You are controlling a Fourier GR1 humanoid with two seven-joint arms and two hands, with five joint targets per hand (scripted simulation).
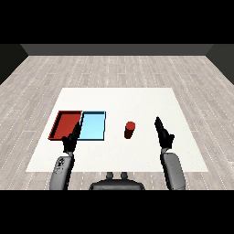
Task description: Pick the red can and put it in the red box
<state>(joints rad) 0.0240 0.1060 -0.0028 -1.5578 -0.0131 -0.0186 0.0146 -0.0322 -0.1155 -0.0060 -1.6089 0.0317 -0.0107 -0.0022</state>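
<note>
1. Red can (130, 130) is seen standing upright on the white table (137, 100), to the left of the right hand (163, 133) and apart from it, with bare table showing between the two.
2. The right hand is held above the table with its fingers straight and pointing forward and slightly left; nothing is grasped by it, and the can is not touched.
3. The right forearm (173, 171) is seen coming in from the lower right corner, directly behind its hand.
4. The left hand (71, 139) is held with its fingers straight and pointing forward; nothing is grasped by it either.
5. The red tray (58, 125) is found just ahead of the left hand and slightly to its left; the fingertips of that hand are seen over the near right corner of this tray, though contact cannot be told.
6. The light blue tray (93, 126) lies just to the right of the left hand's fingers, side by side with the red tray and touching it along one edge.
7. The can is placed between the two hands, nearer the right one, and just beyond the right edge of the light blue tray; it lies outside both trays.
8. The left forearm (61, 171) is seen rising from the lower left corner, behind its hand.
</note>
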